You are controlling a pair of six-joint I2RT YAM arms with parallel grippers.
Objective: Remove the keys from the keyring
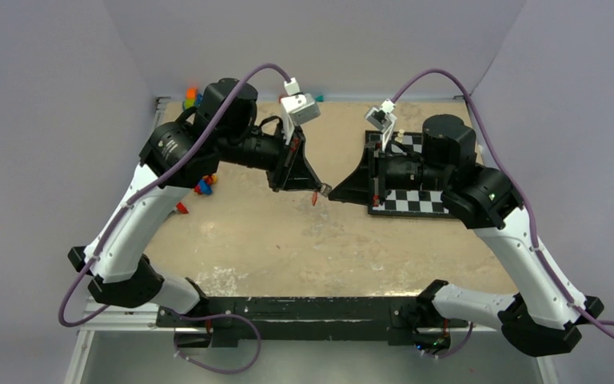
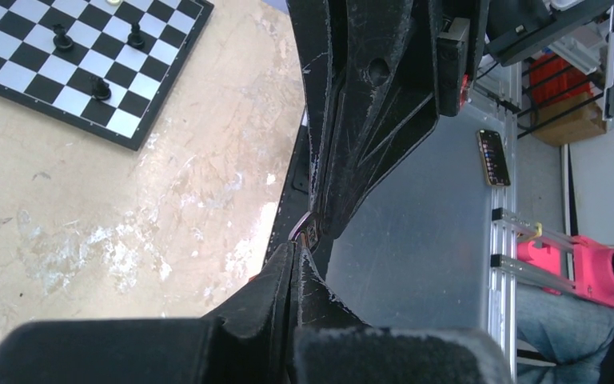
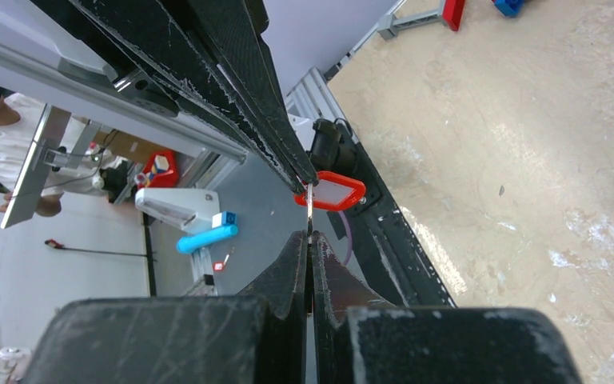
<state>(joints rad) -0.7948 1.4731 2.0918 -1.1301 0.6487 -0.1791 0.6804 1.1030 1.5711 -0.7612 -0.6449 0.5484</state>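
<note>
The right gripper is clamping its fingers together on the thin silvery keyring, which is running straight out from its fingertips. The left gripper is meeting it tip to tip with its fingers pressed together at the same ring; what exactly it is pinching cannot be told. The keys, with a red plastic head, are hanging just beside both tips, above the worktop.

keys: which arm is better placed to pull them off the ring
Left, probably: the red key sits right at the left gripper, while the right gripper, shut on the keyring, anchors it.
</note>
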